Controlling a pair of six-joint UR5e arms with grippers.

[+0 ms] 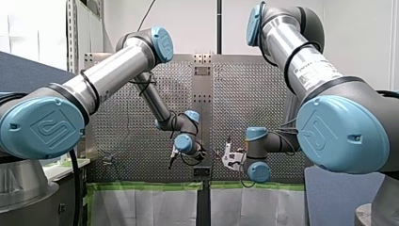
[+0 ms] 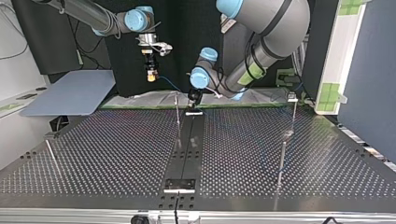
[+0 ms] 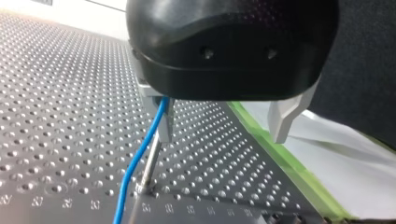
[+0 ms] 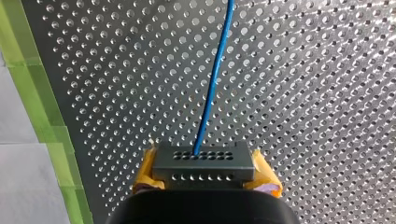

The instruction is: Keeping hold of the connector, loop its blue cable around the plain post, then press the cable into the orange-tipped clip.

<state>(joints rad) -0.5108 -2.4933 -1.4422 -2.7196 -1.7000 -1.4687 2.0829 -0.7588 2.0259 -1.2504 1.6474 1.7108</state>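
Grasps the connector [image 4: 203,164] in clenched right jaws, raised at top view's upper left. Runs blue cable [image 4: 212,79] past plain post [image 3: 150,163], just beside released left jaws, low near far edge of desk [image 2: 116,154] spreading toward lower frame.

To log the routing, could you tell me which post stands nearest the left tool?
The post beside the dark middle strip, right by my left tool; the other posts stand toward the table's sides.
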